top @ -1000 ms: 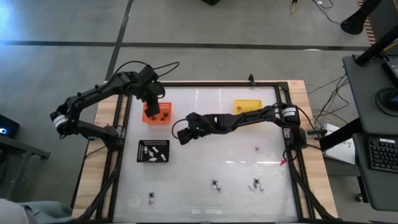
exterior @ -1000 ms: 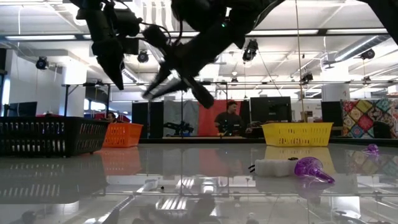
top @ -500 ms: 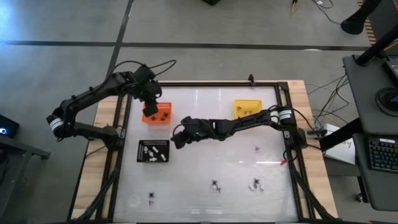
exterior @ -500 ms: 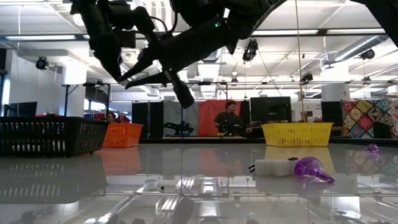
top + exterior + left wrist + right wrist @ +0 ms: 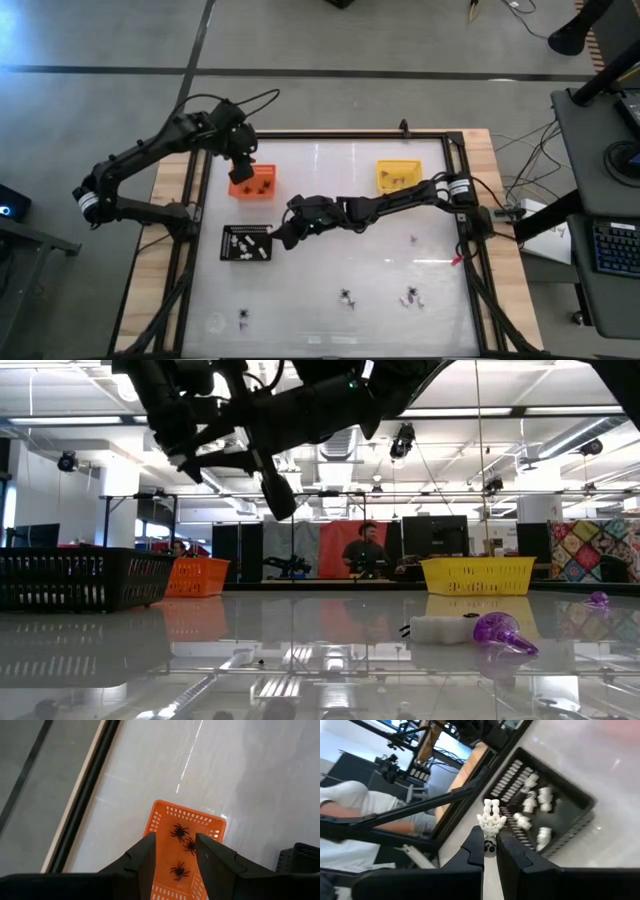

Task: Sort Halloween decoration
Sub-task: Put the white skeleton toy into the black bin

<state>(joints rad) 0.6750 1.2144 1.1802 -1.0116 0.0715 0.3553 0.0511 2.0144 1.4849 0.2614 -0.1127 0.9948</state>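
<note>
A small white skeleton trinket (image 5: 491, 822) stands pinched at its skull in your right pincer (image 5: 490, 849), legs pointing away from the tips, long axis running straight out along the pincer. It looks light, rigid and thin-boned, likely brittle plastic, so the skull is the sound place to hold it, never the legs. You carry it above the near corner of the black tray (image 5: 246, 243), where more white pieces (image 5: 535, 802) lie. Your left pincer (image 5: 175, 851) hangs spread and empty over the orange tray (image 5: 161, 815) with three black spiders (image 5: 179, 870); loose trinkets (image 5: 346, 297) wait on the desk (image 5: 330, 170)
</note>
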